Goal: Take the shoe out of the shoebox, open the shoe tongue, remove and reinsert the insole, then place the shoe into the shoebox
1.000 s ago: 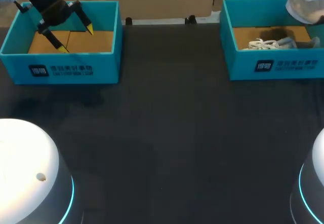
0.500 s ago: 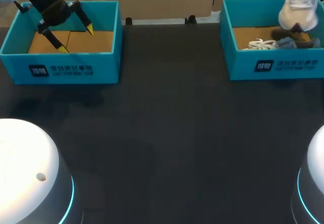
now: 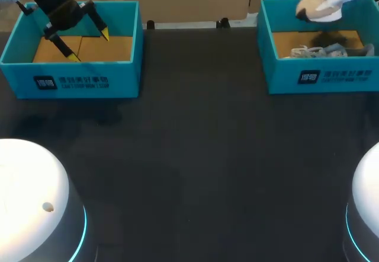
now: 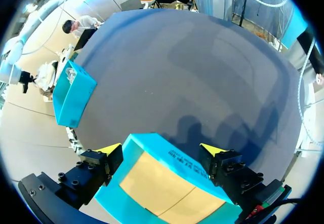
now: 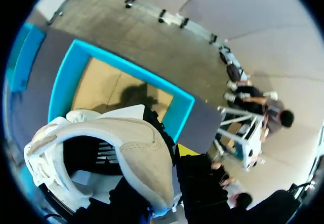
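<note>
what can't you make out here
1. The right jaws: head view's top edge cuts them off; in the right wrist view the beige-and-white fabric sneaker covers one side.
2. The insole: the sneaker's opening is dark shadow, right wrist view.
3. The pale tangle in the right teal cardboard shoebox: too small, head view.

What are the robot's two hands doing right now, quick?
Left hand: open, empty, over the left shoebox.
Right hand: closed on the shoe, held over the right shoebox.
</note>
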Available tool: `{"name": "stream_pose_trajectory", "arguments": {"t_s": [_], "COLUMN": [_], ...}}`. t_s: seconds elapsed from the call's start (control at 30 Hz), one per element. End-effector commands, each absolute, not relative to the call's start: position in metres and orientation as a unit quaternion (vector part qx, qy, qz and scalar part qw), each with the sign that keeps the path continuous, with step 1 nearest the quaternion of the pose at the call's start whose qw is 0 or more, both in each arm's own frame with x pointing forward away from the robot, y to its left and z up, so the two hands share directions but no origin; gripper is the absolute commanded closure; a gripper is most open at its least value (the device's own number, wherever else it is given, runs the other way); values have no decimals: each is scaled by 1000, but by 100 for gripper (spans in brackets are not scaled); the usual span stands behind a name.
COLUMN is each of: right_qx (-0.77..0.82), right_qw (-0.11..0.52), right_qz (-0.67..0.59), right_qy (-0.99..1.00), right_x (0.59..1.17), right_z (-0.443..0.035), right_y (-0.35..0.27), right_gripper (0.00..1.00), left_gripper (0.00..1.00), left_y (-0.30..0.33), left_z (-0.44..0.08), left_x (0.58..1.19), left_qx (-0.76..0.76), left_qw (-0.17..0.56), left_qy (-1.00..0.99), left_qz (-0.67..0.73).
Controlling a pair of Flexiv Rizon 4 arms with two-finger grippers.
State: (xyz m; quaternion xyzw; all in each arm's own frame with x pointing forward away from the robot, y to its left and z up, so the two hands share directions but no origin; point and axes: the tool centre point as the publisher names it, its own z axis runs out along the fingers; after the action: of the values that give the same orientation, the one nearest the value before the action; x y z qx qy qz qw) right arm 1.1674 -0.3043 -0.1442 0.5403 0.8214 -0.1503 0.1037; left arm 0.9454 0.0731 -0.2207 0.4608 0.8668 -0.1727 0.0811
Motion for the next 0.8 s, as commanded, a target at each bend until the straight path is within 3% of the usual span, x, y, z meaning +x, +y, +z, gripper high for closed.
{"name": "stream_pose_trajectory", "arguments": {"t_s": [0.03, 0.23, 0.8], "right_qx": [695, 745, 748], "right_qw": [39, 17, 25], "right_qz": [-165, -167, -169], "right_qy": [699, 646, 641], "right_x": [1164, 1140, 1141], "right_z": [-147, -162, -164], "right_y": [-308, -309, -308], "right_gripper": [100, 100, 100], "left_gripper": [0, 0, 0], "left_y": [73, 73, 73], "left_z": [-221, -221, -221], "left_x": [946, 946, 946], "left_qx": [462, 462, 462], "left_qw": [80, 80, 80], "left_qy": [867, 867, 867], "left_qz": [-172, -172, -172]}}
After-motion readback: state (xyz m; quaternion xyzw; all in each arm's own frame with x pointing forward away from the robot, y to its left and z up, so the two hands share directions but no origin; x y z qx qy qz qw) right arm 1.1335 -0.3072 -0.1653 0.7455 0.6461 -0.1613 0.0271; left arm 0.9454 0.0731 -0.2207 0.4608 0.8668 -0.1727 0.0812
